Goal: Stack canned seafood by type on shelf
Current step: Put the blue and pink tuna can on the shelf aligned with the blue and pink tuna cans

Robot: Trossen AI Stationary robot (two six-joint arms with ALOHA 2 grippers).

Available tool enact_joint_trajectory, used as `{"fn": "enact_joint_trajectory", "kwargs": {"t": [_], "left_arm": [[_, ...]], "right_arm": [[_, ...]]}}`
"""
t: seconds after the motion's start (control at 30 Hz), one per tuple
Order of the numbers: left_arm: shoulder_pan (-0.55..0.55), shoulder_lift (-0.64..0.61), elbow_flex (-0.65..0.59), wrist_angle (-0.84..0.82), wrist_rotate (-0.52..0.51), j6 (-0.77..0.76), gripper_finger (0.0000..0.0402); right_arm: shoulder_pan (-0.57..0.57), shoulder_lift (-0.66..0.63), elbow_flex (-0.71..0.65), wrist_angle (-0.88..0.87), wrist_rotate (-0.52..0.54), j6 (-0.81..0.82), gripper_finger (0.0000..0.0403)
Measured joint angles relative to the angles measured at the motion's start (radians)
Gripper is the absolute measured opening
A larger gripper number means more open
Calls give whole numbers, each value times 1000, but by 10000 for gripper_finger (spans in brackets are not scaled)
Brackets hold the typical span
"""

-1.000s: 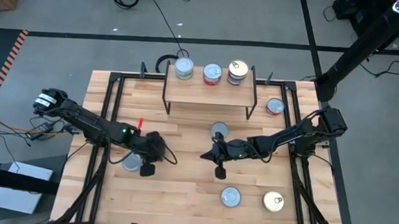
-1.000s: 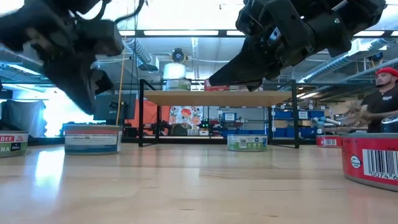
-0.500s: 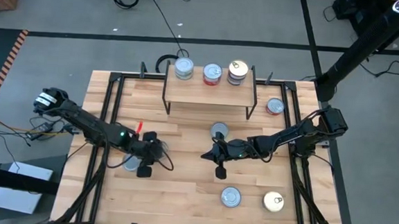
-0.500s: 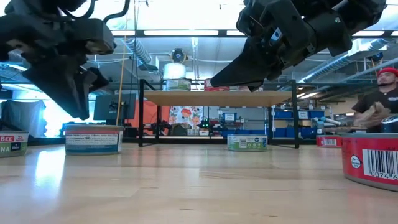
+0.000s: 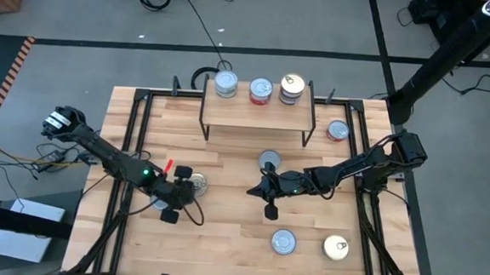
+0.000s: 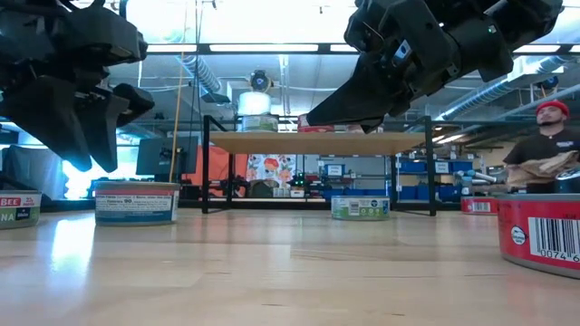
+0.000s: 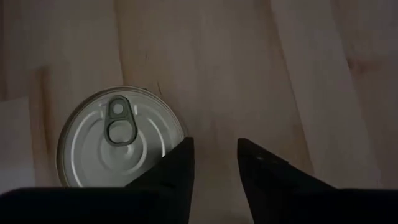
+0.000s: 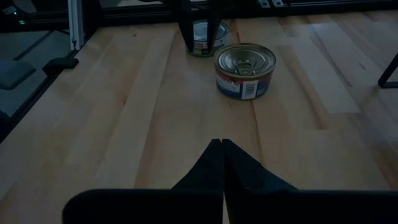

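Left gripper (image 7: pixel 214 165): hangs above the table's left half, its two dark fingers (image 7: pixel 177 168) parted with a strip of bare wood showing between them; nothing is held.
Silver tin (image 7: pixel 118 140): lies flat on the table, pull-tab up, just beside the outer edge of one left finger, not between the two; from above the same tin (image 5: pixel 196 183) shows right next to the gripper head.
Tin under left arm (image 5: pixel 159 202): partly hidden by the arm, behind the fingers.
Right gripper (image 8: pixel 222 163): hangs over the table's middle with its fingers pressed together, tips meeting, empty.
Blue-labelled tin (image 8: pixel 245 70): stands on the table ahead of the right fingertips, well apart from them; from above it (image 5: pixel 269 161) sits right beside the left gripper's head.
Shelf (image 5: pixel 257 110): at the far side of the table, well beyond both pairs of fingers.
Tins on shelf: three stand in a row, silver-topped (image 5: pixel 225 84), red-sided (image 5: pixel 261 90), gold-topped (image 5: pixel 291 87).
Red-sided tin (image 5: pixel 337 130): on the table beside the shelf's right legs.
Near tins: a silver one (image 5: pixel 283 240) and a gold one (image 5: pixel 335 247) lie toward the table's near edge, on the near side of the right fingers.
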Motion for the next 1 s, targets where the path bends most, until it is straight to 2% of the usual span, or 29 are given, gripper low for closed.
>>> {"fn": "enact_joint_trajectory", "kwargs": {"t": [0.2, 0.37, 0.7, 0.87, 1.0], "left_arm": [[-1, 33, 1, -13, -4, 1, 127], [-1, 79, 2, -15, -61, -2, 127], [-5, 85, 51, -37, -74, -1, 127], [-5, 85, 61, -70, -144, -1, 127], [-2, 100, 57, -108, -153, -3, 127]], "right_arm": [[0, 0, 0, 0, 0, 0, 4], [0, 0, 0, -1, 0, 0, 4], [0, 0, 0, -1, 0, 0, 4], [0, 0, -1, -1, 0, 0, 4], [0, 0, -1, -2, 0, 0, 4]]}}
